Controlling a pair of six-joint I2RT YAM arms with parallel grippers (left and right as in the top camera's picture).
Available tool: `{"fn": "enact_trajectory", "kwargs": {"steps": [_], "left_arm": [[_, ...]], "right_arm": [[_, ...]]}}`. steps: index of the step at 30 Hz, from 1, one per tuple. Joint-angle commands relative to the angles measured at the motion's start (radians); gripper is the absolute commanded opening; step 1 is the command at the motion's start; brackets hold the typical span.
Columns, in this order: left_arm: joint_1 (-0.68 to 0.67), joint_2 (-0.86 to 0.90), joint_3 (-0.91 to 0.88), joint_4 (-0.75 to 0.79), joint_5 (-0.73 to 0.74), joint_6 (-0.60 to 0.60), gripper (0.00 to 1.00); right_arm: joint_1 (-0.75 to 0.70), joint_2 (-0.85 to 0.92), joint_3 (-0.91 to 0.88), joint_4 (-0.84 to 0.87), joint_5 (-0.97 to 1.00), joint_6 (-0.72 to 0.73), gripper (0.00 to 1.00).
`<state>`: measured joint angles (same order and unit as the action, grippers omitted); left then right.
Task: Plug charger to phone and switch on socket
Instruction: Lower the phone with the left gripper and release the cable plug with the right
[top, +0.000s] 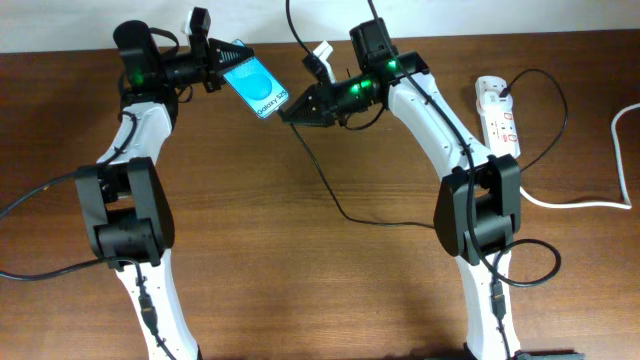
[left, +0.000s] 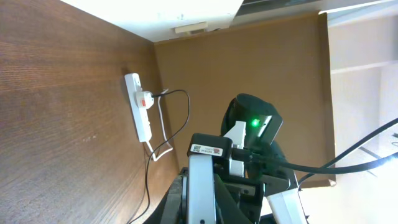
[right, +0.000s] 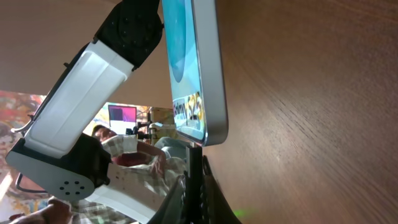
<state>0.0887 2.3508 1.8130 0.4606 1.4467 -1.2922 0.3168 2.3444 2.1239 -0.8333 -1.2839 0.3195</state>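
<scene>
My left gripper (top: 228, 62) is shut on the phone (top: 256, 88) and holds it tilted above the table, its cyan screen facing up. In the left wrist view the phone (left: 202, 186) shows edge-on between the jaws. My right gripper (top: 292, 112) is shut on the charger's connector tip (right: 194, 163), which meets the phone's bottom edge (right: 208, 134). The black cable (top: 335, 200) trails across the table. The socket (top: 498, 115) lies at the far right with a white plug (top: 506, 96) in it; it also shows in the left wrist view (left: 138, 106).
A thick white cord (top: 620, 150) runs from the socket along the right edge. The black cable (top: 560, 110) loops beside the socket. The table's back edge meets a white wall. Both arm bases stand at the front.
</scene>
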Motion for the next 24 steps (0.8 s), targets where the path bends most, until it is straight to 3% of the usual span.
{"fn": "enact_trajectory", "kwargs": {"steps": [1,7,9,17,24], "left_arm": [[-0.028,0.002,0.013,0.003,0.109,-0.002,0.0],[-0.029,0.002,0.013,0.003,0.109,-0.002,0.0],[-0.028,0.002,0.013,0.003,0.109,-0.002,0.0],[-0.027,0.002,0.013,0.003,0.102,-0.001,0.0],[-0.032,0.002,0.013,0.002,0.126,0.084,0.0]], "right_arm": [[0.016,0.02,0.006,0.076,0.048,0.057,0.04],[0.007,0.02,0.006,0.074,0.065,0.06,0.06],[0.007,0.02,0.006,0.074,0.065,0.056,0.24],[-0.031,0.02,0.006,0.011,-0.031,-0.029,0.32],[-0.205,0.019,0.006,-0.002,-0.07,-0.08,0.61]]}}
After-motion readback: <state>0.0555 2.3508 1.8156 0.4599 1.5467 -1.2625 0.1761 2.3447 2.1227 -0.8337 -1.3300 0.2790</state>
